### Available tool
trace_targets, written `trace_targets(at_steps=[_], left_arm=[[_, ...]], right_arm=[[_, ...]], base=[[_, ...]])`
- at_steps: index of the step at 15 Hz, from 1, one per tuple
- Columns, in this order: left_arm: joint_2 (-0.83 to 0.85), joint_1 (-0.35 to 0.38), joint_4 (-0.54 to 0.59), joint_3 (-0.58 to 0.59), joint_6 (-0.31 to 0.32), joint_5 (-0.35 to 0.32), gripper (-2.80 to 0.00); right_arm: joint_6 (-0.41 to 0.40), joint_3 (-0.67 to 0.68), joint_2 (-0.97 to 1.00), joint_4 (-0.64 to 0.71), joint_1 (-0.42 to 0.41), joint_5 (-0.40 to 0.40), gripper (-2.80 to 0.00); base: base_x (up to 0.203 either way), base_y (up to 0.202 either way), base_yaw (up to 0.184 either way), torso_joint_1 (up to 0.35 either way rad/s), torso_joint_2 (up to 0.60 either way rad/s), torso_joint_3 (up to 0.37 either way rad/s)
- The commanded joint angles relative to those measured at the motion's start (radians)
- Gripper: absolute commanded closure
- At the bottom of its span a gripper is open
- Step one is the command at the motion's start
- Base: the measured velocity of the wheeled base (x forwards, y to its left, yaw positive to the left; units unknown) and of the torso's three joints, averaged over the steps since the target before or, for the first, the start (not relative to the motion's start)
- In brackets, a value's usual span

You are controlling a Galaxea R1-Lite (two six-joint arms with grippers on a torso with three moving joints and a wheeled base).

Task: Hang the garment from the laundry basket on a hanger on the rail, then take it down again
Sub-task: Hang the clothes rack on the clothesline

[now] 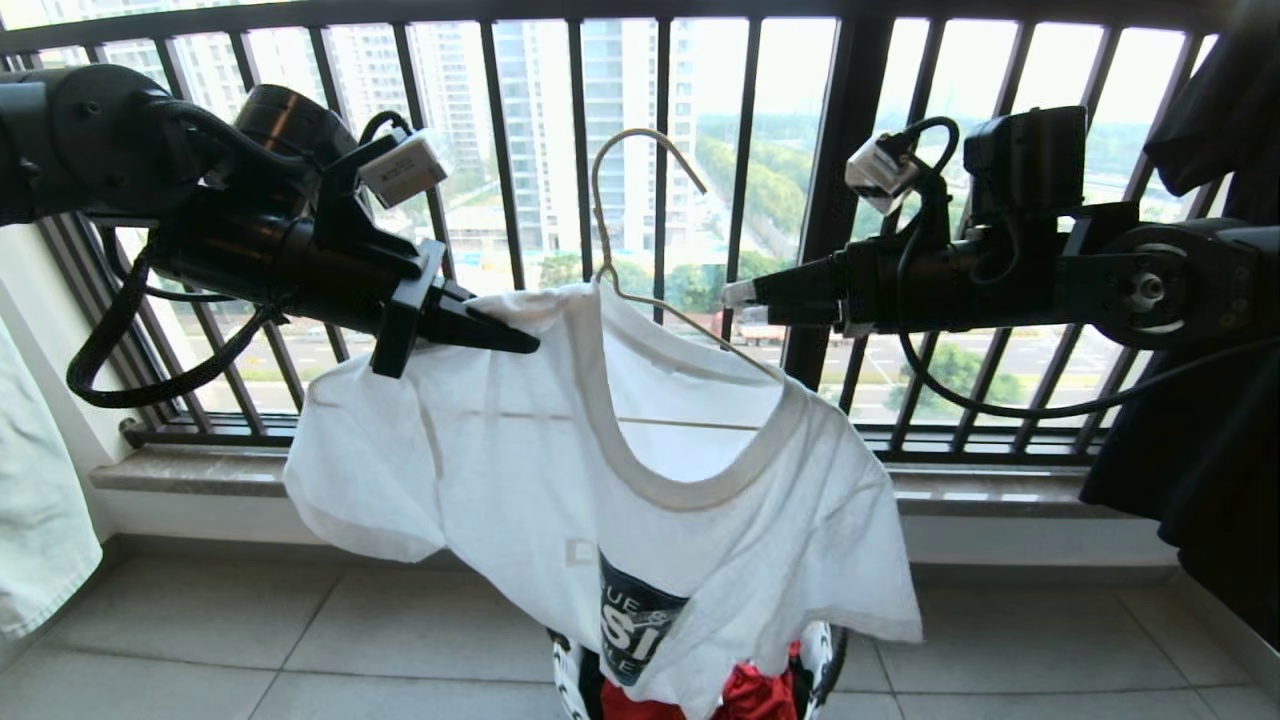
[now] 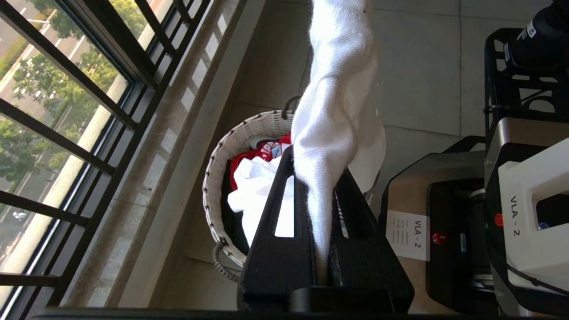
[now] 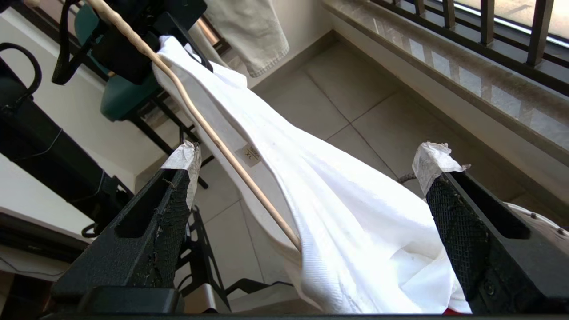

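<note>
The left gripper (image 1: 505,338) is clamped on one shoulder of the T-shirt (image 1: 560,480), holding it and the hanger (image 1: 640,215) aloft above the basket (image 2: 231,146). The right gripper (image 3: 306,178), jaws wide apart, holds nothing beside the other shoulder.

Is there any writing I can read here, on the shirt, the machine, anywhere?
"VLA - 2": white housing of the robot base.
"VLA - 2": paper label on the base; its smaller lines are too small to read.
T-shirt chest print: only fragments show, roughly "UE", "SI", "LE"; the rest is folded away.
Neck tag inside the T-shirt: too small to read.
Sticker on the left wrist camera: unreadable.
</note>
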Motion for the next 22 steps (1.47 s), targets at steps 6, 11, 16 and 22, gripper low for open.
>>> trace_targets(at_steps=[6,11,16,22], left_arm=[[-0.019,0.046,-0.003,0.008,-0.088,-0.012,0.00],[-0.072,0.064,-0.018,0.017,-0.164,-0.012,0.00],[-0.227,0.071,-0.020,0.095,-0.281,-0.008,0.00],[-0.401,0.178,-0.158,0.382,-0.375,-0.010,0.00]], right_arm=[[0.027,-0.049,-0.010,0.004,-0.091,0.002,0.00],[0.046,-0.067,-0.037,0.012,-0.079,-0.107,0.00],[0.047,0.013,-0.148,0.011,-0.047,-0.326,0.00],[0.038,0.272,-0.394,0.008,-0.017,-0.544,0.00]], base=[[0.000,0.000,0.000,0.000,0.00,0.000],[0.000,0.000,0.000,0.000,0.00,0.000],[0.000,0.000,0.000,0.000,0.00,0.000],[0.000,0.000,0.000,0.000,0.00,0.000]])
